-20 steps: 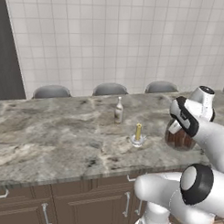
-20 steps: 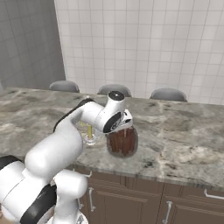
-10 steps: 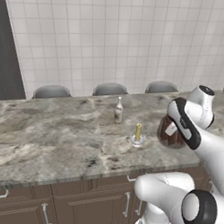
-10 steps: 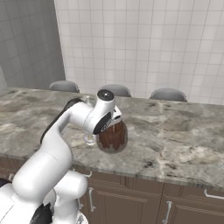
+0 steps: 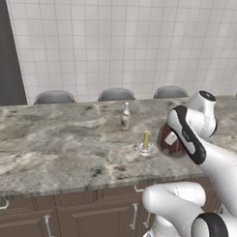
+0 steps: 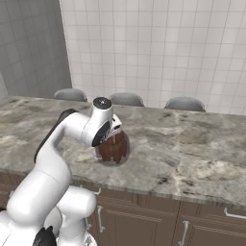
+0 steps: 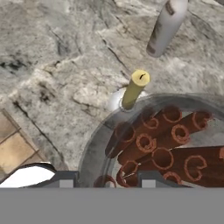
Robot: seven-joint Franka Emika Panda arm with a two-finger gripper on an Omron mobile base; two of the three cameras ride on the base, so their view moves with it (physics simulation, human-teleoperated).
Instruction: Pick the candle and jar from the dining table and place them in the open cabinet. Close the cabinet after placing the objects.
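A: The gripper (image 7: 103, 177) is clamping the rim of the jar (image 6: 113, 148), jaws standing well apart on either side of its wall. The jar is hanging at the near part of the tabletop (image 5: 51, 152), and in the right base view it looks clear of the marble, though only just.

B: So what is worrying you?

A: The grip is sitting on one edge only, and the jar is looking open-topped from the hand view, with brown rolled sticks lying loose inside. If the wrist is tipping during the swing toward the cabinet, I think the jar could be pivoting in the jaws or spilling.

B: And the candle (image 7: 135, 89)?

A: It is standing on its little clear holder just beside the jar, on the tabletop, close enough that I judge a sideways sweep could be knocking it over. A lift straight up first looks safer.

B: Anything past that?

A: A slim glass bottle (image 5: 125, 116) is standing farther back, apart from the candle, toward the far edge. It is not blocking the jar now, but a wide swing over the tabletop could be brushing it.

B: Beyond the tabletop?

A: Three grey chair backs (image 5: 116, 94) are showing along the far edge, under a tiled wall. I cannot be saying where the cabinet is from here, so the carry path is a guess.
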